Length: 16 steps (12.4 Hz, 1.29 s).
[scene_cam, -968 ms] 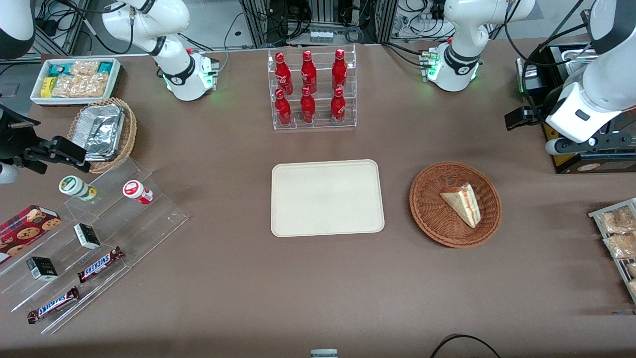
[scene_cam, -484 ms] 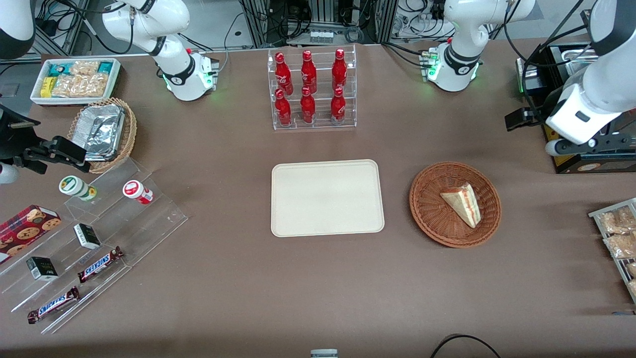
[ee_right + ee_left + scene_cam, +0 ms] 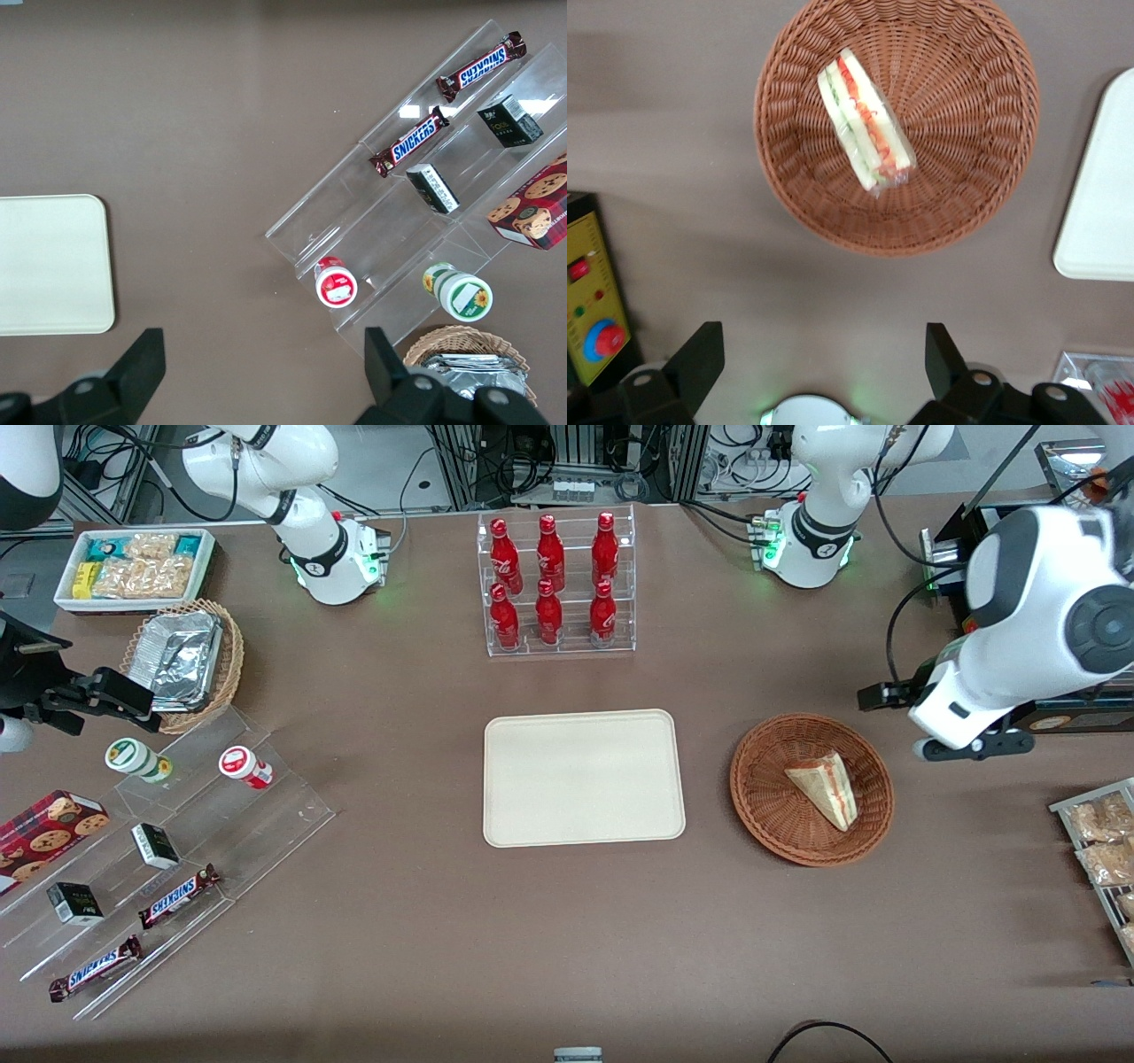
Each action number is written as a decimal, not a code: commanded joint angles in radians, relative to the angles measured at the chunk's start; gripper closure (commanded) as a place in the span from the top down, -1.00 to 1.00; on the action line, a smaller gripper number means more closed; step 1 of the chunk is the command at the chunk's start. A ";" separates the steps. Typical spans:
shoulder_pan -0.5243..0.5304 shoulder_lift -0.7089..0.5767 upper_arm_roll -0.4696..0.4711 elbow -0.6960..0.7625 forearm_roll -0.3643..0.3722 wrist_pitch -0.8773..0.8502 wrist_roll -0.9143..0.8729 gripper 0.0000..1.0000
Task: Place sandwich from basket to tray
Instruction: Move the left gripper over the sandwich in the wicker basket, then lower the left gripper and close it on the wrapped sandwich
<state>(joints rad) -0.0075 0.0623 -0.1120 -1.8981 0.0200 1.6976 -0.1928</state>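
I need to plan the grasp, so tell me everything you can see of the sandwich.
The sandwich is a triangular wedge of pale bread in what looks like clear wrap, its cut side showing red, green and cream layers. It lies on its side in the basket, touching only the wicker. The tray lies beside the basket. The open gripper hangs above the table beside the basket, toward the working arm's end, not touching the sandwich.

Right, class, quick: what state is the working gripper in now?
Gripper: open, holding nothing, apart from the basket and the sandwich lying in it.
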 commanded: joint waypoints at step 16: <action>-0.018 0.028 0.003 -0.343 -0.008 0.608 -0.438 1.00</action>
<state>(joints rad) -0.0088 0.0878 -0.1124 -2.2261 0.0173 2.2607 -0.5166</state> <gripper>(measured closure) 0.000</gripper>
